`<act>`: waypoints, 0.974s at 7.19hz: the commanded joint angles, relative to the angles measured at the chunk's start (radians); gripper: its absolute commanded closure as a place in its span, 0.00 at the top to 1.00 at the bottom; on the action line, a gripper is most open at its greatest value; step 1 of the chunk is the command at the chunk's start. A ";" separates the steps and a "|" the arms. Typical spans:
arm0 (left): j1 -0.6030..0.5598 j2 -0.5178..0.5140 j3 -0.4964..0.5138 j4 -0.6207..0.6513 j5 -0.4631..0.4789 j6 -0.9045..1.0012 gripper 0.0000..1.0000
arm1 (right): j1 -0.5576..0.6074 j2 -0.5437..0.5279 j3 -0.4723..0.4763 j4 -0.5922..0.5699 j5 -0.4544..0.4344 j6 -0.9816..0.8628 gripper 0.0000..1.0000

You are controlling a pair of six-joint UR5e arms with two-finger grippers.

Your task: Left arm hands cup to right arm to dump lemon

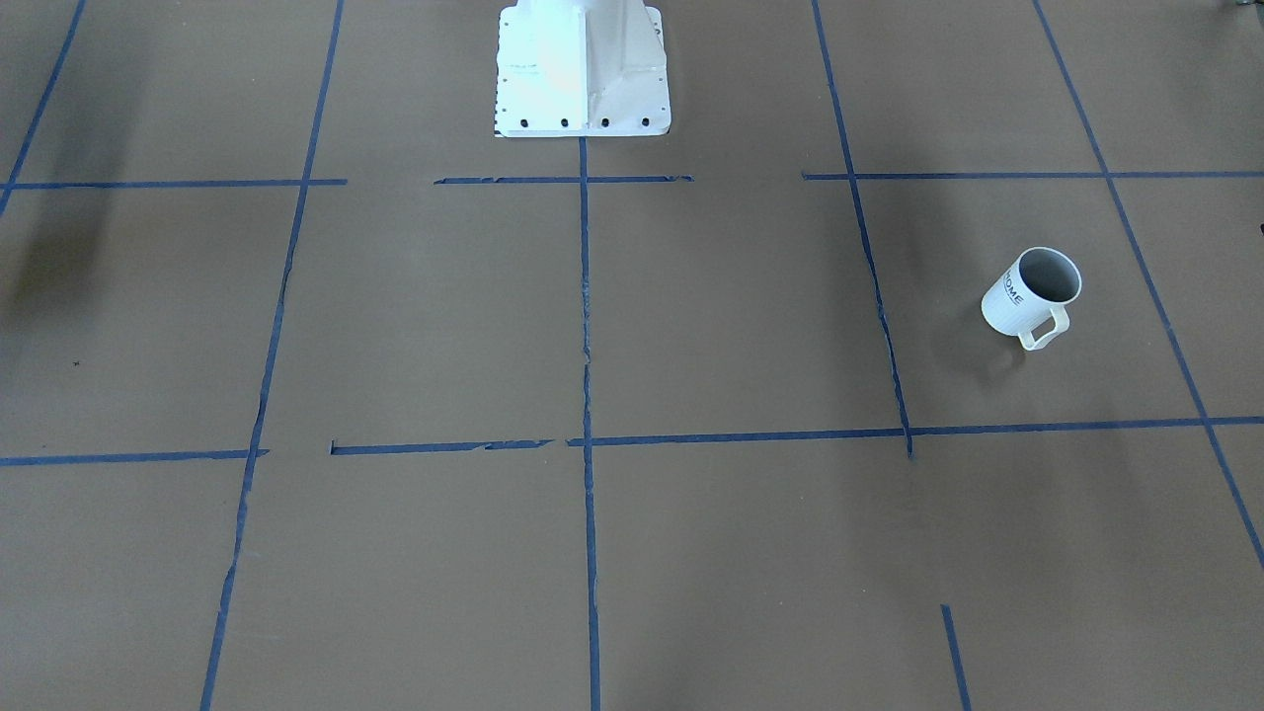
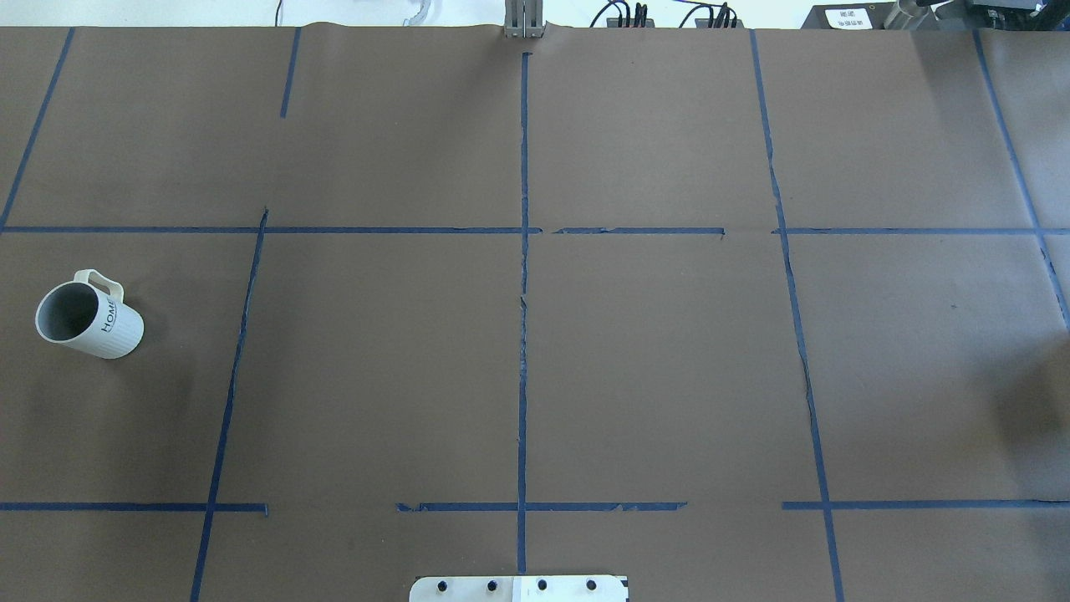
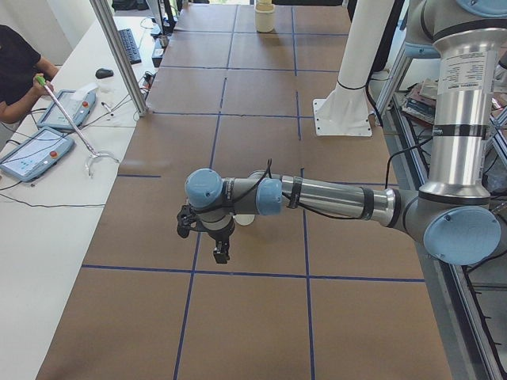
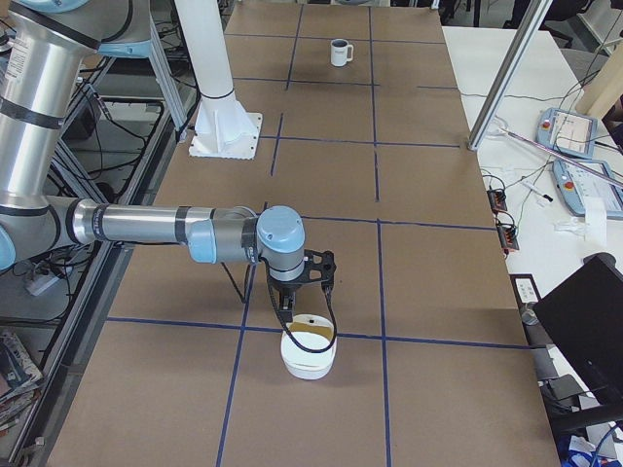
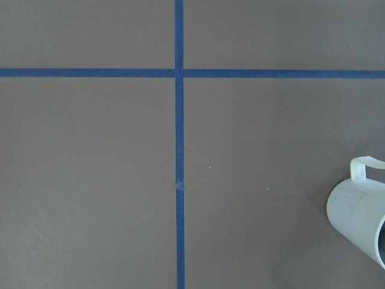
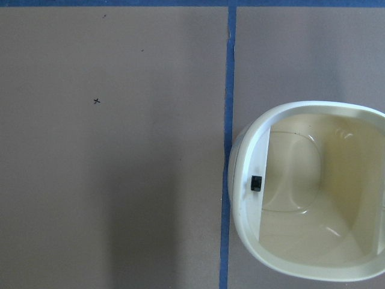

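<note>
The cup (image 2: 88, 313) stands upright on the bench (image 2: 535, 376), no lemon visible inside; the left end effector (image 3: 214, 241) hangs near the cup, open or closed cannot be told. The right end effector (image 4: 290, 292), well apart from the cup over a white tub (image 4: 310, 362), is likewise unreadable. Risk: an off-centre grab could tip the cup.

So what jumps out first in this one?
A lone white cup stands upright on the brown table, on the robot's left side, handle pointing away from the robot. At the opposite end, the right arm hangs over an open cream container. The left arm reaches out well above the table near the cup.
</note>
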 commanded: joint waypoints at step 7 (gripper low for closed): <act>0.008 0.046 -0.030 -0.010 -0.015 -0.005 1.00 | 0.000 -0.004 -0.002 0.038 0.004 0.001 1.00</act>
